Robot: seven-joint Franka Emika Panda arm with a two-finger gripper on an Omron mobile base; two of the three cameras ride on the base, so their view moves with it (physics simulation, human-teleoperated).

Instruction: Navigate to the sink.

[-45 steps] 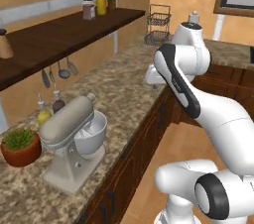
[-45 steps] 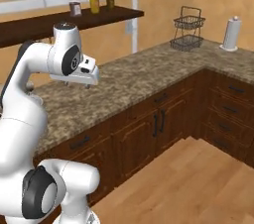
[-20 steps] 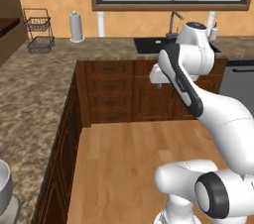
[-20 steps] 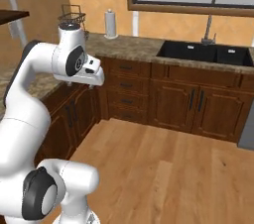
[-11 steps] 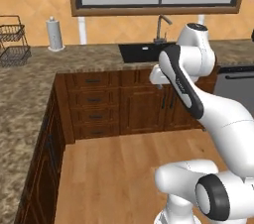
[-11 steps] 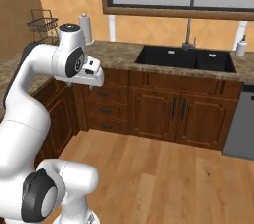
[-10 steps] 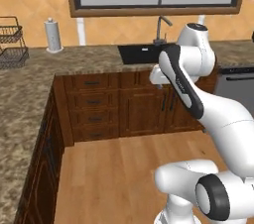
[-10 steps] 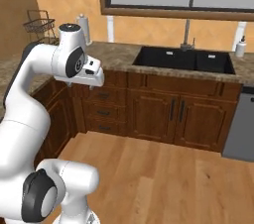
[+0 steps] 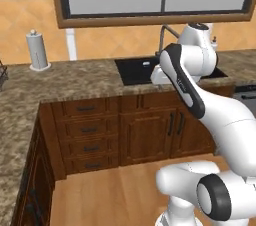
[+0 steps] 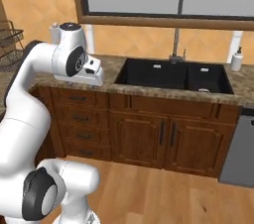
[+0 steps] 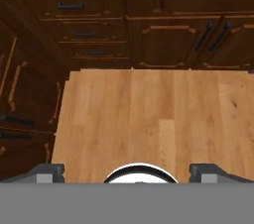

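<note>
The sink (image 10: pixel 163 75) is a wide matte-black basin set in the granite counter, straight ahead in the right base view. Its grey gooseneck faucet (image 10: pixel 174 44) rises behind it. In the left base view the sink (image 9: pixel 134 70) lies partly behind my arm, and the faucet (image 9: pixel 163 34) shows above it. My gripper (image 11: pixel 130 171) is held high, in front of the counter and pointing down at the wooden floor. Its fingertips (image 11: pixel 47 170) stand far apart, open, with nothing between them.
A paper towel roll (image 9: pixel 37 50) stands on the counter to the left. A soap dispenser (image 10: pixel 237 59) sits right of the sink, and a dishwasher (image 10: pixel 238 153) is below it. A wire basket (image 10: pixel 10 39) is at far left. Dark cabinets (image 11: pixel 163 39) face open wooden floor (image 11: pixel 144 119).
The whole scene has slid as the base turned and drove. The sink has come from the right side toward the middle of both base views and looks larger. The arm's pose is unchanged.
</note>
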